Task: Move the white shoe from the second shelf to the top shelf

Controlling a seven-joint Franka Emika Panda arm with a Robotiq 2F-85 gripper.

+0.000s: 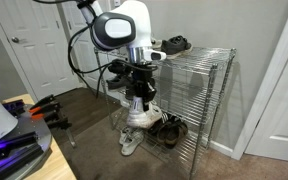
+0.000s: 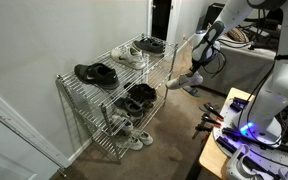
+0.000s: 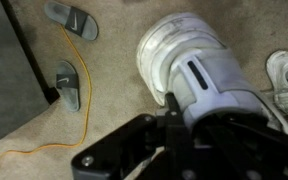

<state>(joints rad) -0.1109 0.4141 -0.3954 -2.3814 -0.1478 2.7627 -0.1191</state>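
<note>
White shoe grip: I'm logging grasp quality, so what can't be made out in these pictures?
- Wrist view: where the fingers pinch the white shoe. The blurred dark body of the gripper and the shoe itself cover the contact.
- Exterior view: the gripper's fingers show, but not exactly where they touch the shoe.
- Wrist view: another white sneaker is cut off by the right edge.

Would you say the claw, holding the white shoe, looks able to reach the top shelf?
Probably yes: the claw holds the white shoe just off the rack's end, though well below the top shelf, with nothing between.
</note>
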